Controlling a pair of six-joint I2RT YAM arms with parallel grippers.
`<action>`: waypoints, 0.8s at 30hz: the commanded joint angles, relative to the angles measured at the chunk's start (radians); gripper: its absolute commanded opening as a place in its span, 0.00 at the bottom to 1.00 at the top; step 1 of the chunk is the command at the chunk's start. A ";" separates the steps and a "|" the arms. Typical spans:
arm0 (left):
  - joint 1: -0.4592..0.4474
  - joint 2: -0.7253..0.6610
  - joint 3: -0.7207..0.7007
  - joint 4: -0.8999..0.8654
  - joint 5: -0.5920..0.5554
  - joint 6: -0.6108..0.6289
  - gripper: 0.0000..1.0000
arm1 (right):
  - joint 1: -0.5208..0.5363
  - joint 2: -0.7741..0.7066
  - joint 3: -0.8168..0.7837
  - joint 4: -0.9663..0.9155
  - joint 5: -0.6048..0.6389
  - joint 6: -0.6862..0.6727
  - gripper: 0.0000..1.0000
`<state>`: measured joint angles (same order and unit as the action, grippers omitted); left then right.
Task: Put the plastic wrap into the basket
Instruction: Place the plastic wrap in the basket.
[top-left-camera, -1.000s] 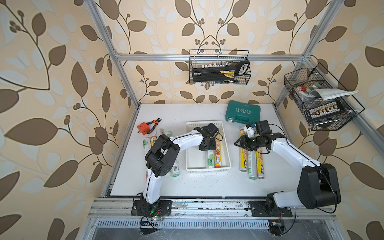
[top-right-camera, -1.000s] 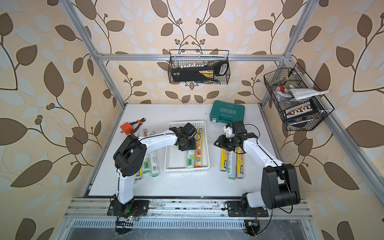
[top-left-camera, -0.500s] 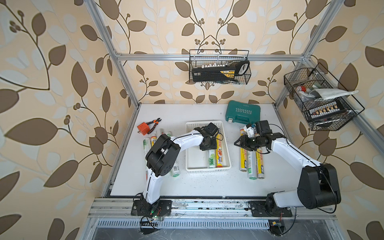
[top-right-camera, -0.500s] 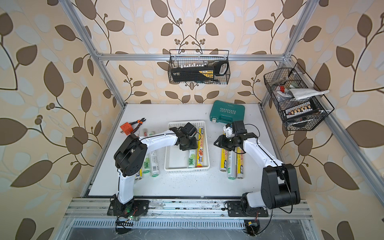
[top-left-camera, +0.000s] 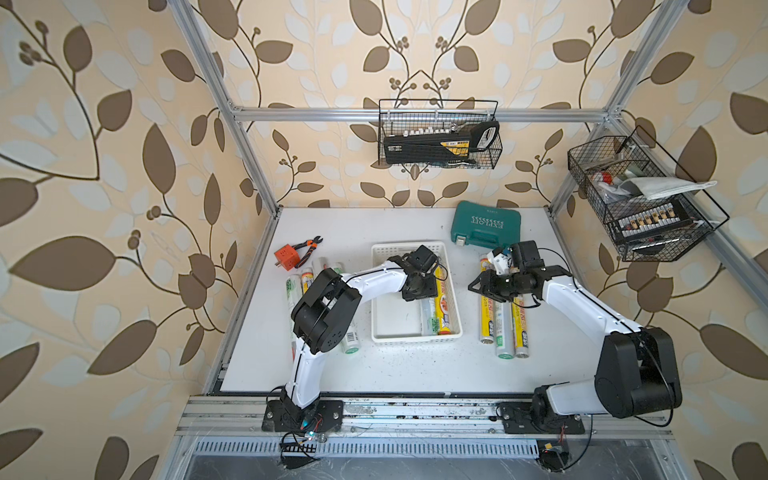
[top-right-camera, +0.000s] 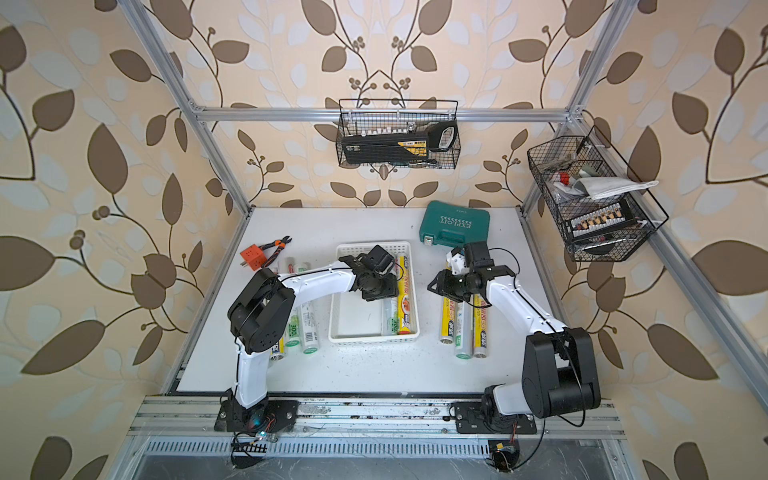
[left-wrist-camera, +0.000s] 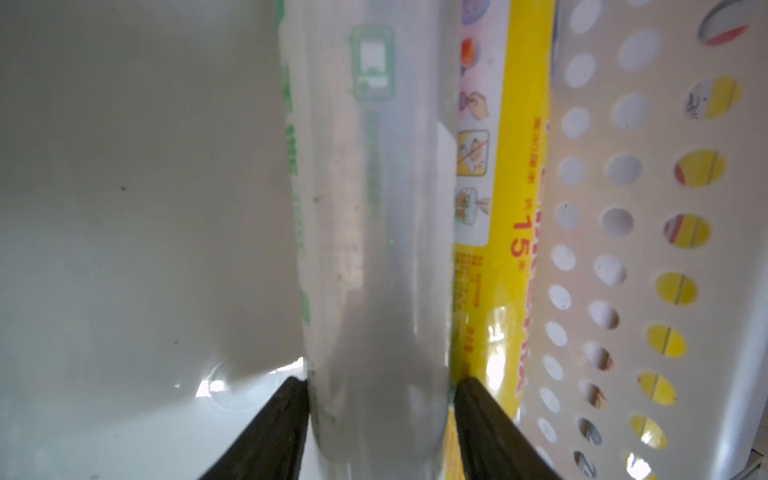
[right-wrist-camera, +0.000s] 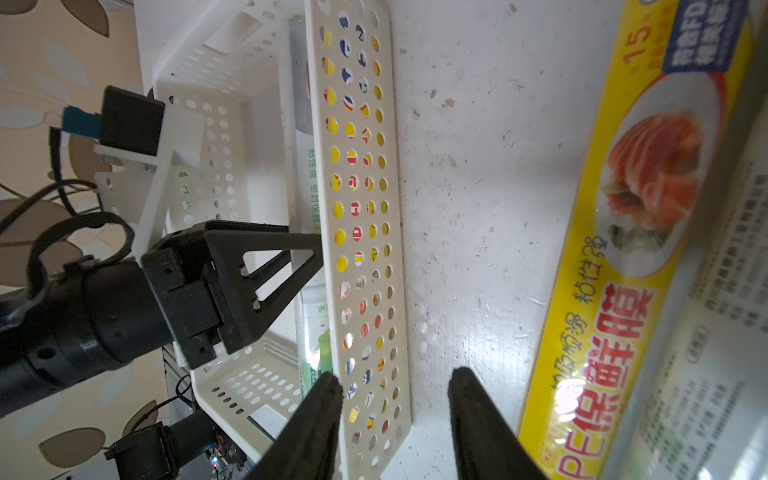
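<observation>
The white basket (top-left-camera: 380, 291) sits mid-table and holds a yellow plastic wrap roll (top-left-camera: 444, 303) with a silvery-clear roll (top-left-camera: 428, 320) beside it. My left gripper (top-left-camera: 419, 291) is down inside the basket. In the left wrist view its fingertips (left-wrist-camera: 297, 390) stand close against both sides of the silvery roll (left-wrist-camera: 374, 208), which lies on the basket floor; I cannot tell whether they still press it. My right gripper (top-left-camera: 478, 286) hovers just right of the basket, open and empty, over the far ends of three rolls (top-left-camera: 503, 332). More rolls (top-left-camera: 351, 340) lie at the left, partly hidden by my left arm.
A green tool case (top-left-camera: 486, 226) lies behind the right gripper. An orange cube (top-left-camera: 286, 257) and pliers (top-left-camera: 309, 247) sit at the back left. Black wire baskets hang on the back wall (top-left-camera: 438, 139) and the right wall (top-left-camera: 636, 208).
Both arms stay where they were. The left jaws have started to spread around the silvery roll in the basket.
</observation>
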<state>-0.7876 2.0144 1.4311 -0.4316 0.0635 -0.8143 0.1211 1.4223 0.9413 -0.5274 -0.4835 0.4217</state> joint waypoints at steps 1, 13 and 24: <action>-0.007 -0.042 -0.004 0.026 0.023 -0.015 0.61 | -0.007 -0.010 -0.015 -0.002 -0.015 -0.003 0.45; -0.010 -0.144 0.022 -0.044 0.010 0.002 0.62 | -0.012 -0.032 0.003 -0.042 0.022 -0.015 0.45; -0.010 -0.343 0.003 -0.196 -0.172 0.041 0.73 | -0.011 -0.072 0.040 -0.128 0.096 -0.038 0.49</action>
<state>-0.7876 1.7481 1.4300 -0.5529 -0.0204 -0.8013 0.1146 1.3643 0.9508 -0.6140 -0.4110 0.4015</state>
